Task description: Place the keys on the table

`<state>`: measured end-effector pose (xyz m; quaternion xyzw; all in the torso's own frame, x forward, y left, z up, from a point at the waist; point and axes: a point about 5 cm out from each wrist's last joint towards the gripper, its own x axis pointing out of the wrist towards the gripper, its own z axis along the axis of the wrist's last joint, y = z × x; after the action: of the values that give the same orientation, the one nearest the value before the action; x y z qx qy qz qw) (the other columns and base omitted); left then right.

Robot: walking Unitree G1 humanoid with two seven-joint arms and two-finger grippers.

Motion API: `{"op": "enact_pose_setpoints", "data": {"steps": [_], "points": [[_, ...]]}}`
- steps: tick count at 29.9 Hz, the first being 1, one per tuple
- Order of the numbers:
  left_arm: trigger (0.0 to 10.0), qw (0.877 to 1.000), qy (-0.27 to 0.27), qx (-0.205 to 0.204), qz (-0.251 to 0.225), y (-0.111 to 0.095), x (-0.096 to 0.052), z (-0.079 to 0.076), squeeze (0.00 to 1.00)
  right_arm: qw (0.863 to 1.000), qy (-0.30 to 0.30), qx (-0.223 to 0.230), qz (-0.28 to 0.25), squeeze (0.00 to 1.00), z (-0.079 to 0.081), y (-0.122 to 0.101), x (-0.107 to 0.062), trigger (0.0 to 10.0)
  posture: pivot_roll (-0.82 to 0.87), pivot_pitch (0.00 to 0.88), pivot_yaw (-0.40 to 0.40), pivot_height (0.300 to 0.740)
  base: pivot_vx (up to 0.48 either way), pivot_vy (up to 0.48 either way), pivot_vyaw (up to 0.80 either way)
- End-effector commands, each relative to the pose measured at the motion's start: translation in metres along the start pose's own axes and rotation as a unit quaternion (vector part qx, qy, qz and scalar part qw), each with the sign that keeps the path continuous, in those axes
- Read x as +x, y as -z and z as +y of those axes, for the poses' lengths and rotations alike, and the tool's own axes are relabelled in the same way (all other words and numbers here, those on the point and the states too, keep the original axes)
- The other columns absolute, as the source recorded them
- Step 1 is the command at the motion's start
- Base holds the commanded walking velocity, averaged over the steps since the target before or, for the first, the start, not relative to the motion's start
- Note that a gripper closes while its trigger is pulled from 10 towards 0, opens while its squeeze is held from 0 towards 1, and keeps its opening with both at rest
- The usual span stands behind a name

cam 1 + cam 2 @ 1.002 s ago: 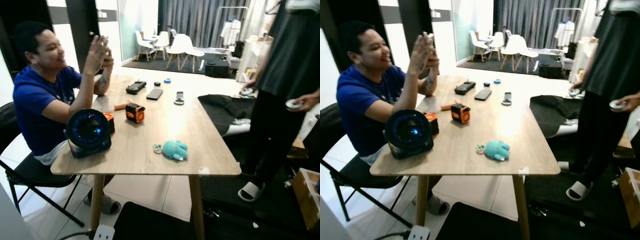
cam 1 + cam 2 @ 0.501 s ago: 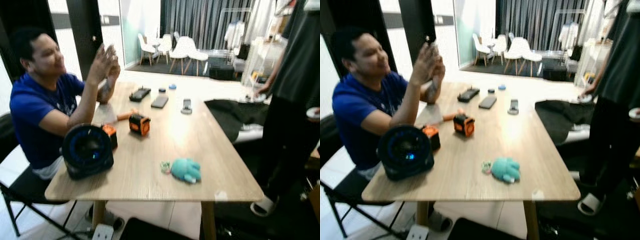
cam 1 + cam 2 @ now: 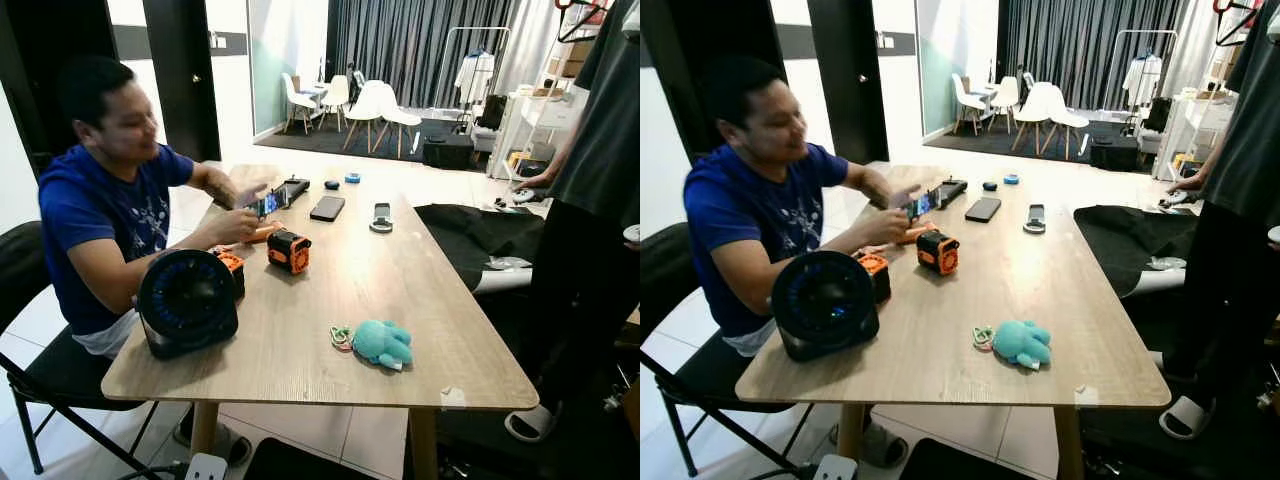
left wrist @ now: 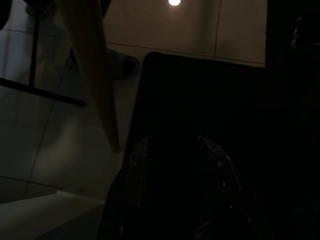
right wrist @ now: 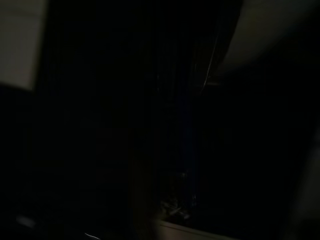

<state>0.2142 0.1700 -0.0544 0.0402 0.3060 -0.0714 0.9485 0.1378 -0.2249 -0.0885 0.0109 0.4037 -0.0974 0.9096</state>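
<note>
1. First, in the left eye view a wooden counter stands before the robot. The keys, on a ring with a teal plush toy, lie on the counter near its front edge. A round black fan stands at the front left corner, with an orange box behind it.
2. Then, in the right eye view, a seated person in a blue shirt holds a phone over the counter. Another person in dark clothes stands at the right side.
3. Next, the left wrist view is dark. The left tool hangs above a dark mat, its fingers spread apart and holding nothing.
4. Last, the right wrist view is almost black; I cannot tell the state of the right tool.
</note>
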Motion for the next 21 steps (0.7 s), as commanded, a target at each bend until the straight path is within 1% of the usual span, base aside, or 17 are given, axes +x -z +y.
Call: {"op": "enact_pose_setpoints", "data": {"steps": [1, 2, 3, 4, 7, 8, 10, 11, 13, 14, 15, 16, 17, 18, 19, 20, 21], "points": [[10.0, 1.0, 0.002, 0.008, -0.01, -0.002, -0.001, 0.003, 0.0, 0.996, 0.088, 0.026, -0.003, 0.0, -0.034, 0.007, -0.008, 10.0, 0.07, 0.012, 0.014, 0.74, 0.0, 0.0, 0.0], [10.0, 1.0, 0.002, 0.008, -0.01, -0.002, -0.001, 0.003, 0.0, 0.996, 0.088, 0.026, -0.003, 0.0, -0.034, 0.007, -0.008, 10.0, 0.07, 0.012, 0.014, 0.74, 0.0, 0.0, 0.0], [10.0, 1.0, 0.004, 0.008, -0.014, -0.003, -0.001, 0.002, 0.0, 0.991, 0.127, 0.037, -0.005, 0.0, -0.052, 0.01, -0.014, 10.0, 0.07, 0.012, 0.014, 0.74, 0.0, 0.0, 0.0], [10.0, 1.0, 0.004, 0.008, -0.014, -0.003, -0.001, 0.002, 0.0, 0.991, 0.127, 0.037, -0.005, 0.0, -0.052, 0.01, -0.014, 10.0, 0.07, 0.012, 0.014, 0.74, 0.0, 0.0, 0.0], [10.0, 1.0, 0.006, 0.008, -0.021, -0.007, 0.0, 0.002, 0.0, 0.972, 0.219, 0.075, -0.043, 0.0, -0.102, 0.002, -0.028, 10.0, 0.06, 0.017, 0.03, 0.74, 0.0, 0.0, 0.0], [10.0, 1.0, 0.006, 0.008, -0.021, -0.007, 0.0, 0.002, 0.0, 0.972, 0.219, 0.075, -0.043, 0.0, -0.102, 0.002, -0.028, 10.0, 0.06, 0.017, 0.03, 0.74, 0.0, 0.0, 0.0], [10.0, 1.0, 0.01, 0.01, -0.024, -0.009, 0.001, 0.002, 0.0, 0.956, 0.266, 0.08, -0.096, 0.0, -0.138, -0.021, -0.038, 10.0, 0.05, 0.014, 0.034, 0.74, 0.0, 0.0, 0.0], [10.0, 1.0, 0.01, 0.01, -0.024, -0.009, 0.001, 0.002, 0.0, 0.956, 0.266, 0.08, -0.096, 0.0, -0.138, -0.021, -0.038, 10.0, 0.05, 0.014, 0.034, 0.74, 0.0, 0.0, 0.0], [10.0, 0.999, 0.016, 0.011, -0.026, -0.011, 0.002, 0.001, 0.0, 0.937, 0.301, 0.088, -0.152, 0.0, -0.166, -0.05, -0.046, 10.0, 0.05, 0.016, 0.04, 0.74, 0.0, 0.0, 0.0], [10.0, 0.999, 0.02, 0.012, -0.029, -0.012, 0.002, 0.0, 0.0, 0.924, 0.317, 0.096, -0.193, 0.0, -0.178, -0.07, -0.05, 10.0, 0.05, 0.016, 0.041, 0.74, 0.0, 0.0, 0.0], [10.0, 0.999, 0.02, 0.012, -0.029, -0.012, 0.002, 0.0, 0.0, 0.924, 0.317, 0.096, -0.193, 0.0, -0.178, -0.07, -0.05, 10.0, 0.05, 0.016, 0.041, 0.74, 0.0, 0.0, 0.0], [10.0, 0.999, 0.028, 0.013, -0.034, -0.014, 0.003, -0.002, 0.0, 0.905, 0.331, 0.105, -0.245, 0.0, -0.19, -0.098, -0.057, 10.0, 0.05, 0.015, 0.044, 0.74, 0.0, 0.0, 0.0], [10.0, 0.999, 0.034, 0.013, -0.038, -0.016, 0.003, -0.003, 0.0, 0.892, 0.338, 0.11, -0.279, 0.0, -0.197, -0.116, -0.062, 10.0, 0.04, 0.014, 0.045, 0.74, 0.0, 0.0, 0.0], [10.0, 0.999, 0.034, 0.013, -0.038, -0.016, 0.003, -0.003, 0.0, 0.892, 0.338, 0.11, -0.279, 0.0, -0.197, -0.116, -0.062, 10.0, 0.04, 0.014, 0.045, 0.74, 0.0, 0.0, 0.0], [10.0, 0.998, 0.041, 0.014, -0.043, -0.018, 0.004, -0.005, 0.0, 0.879, 0.339, 0.116, -0.315, 0.0, -0.205, -0.14, -0.067, 10.0, 0.04, 0.013, 0.048, 0.74, 0.0, 0.0, 0.0], [10.0, 0.998, 0.041, 0.014, -0.043, -0.018, 0.004, -0.005, 0.0, 0.879, 0.339, 0.116, -0.315, 0.0, -0.205, -0.14, -0.067, 10.0, 0.04, 0.013, 0.048, 0.74, 0.0, 0.0, 0.0], [10.0, 0.997, 0.059, 0.015, -0.049, -0.021, 0.004, -0.009, 0.0, 0.871, 0.326, 0.117, -0.349, 0.0, -0.208, -0.171, -0.07, 10.0, 0.04, 0.01, 0.05, 0.74, 0.0, 0.0, 0.0]]}}
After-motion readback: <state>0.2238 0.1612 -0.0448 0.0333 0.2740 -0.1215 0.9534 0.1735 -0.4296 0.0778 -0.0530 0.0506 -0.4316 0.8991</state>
